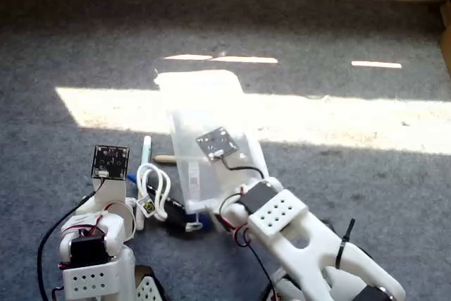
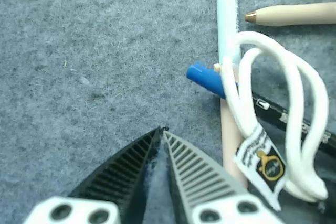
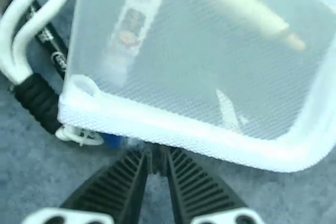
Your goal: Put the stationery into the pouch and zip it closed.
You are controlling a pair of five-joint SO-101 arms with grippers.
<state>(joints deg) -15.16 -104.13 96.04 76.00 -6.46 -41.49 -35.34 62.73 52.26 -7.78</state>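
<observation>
The pouch (image 1: pixel 204 114) lies flat on the grey tabletop (image 1: pixel 352 195), with its near rim right at the tips of the right arm's fingers (image 3: pixel 123 182). Those fingers are drawn almost together and appear to pinch the rim, though the mesh covers their tips. A pale pen-like shape (image 3: pixel 252 9) shows through the mesh; I cannot tell whether it lies inside or underneath.

The left arm's fingers (image 2: pixel 194 166) are closed tip to tip on nothing, over bare tabletop, with the loose stationery just off to one side of them. There I count three pens: a white pen (image 2: pixel 226 3), a beige pen (image 2: pixel 294 14) and a black pen (image 2: pixel 273 113) with a blue cap (image 2: pixel 203 78). One looped white cord (image 2: pixel 237 100) lies across them. There is one pouch.

The loading step looks to be in hand and hardly begun. Next, the left fingers would need to open, shift sideways onto a pen and grip it while the right keeps the mouth steady.
</observation>
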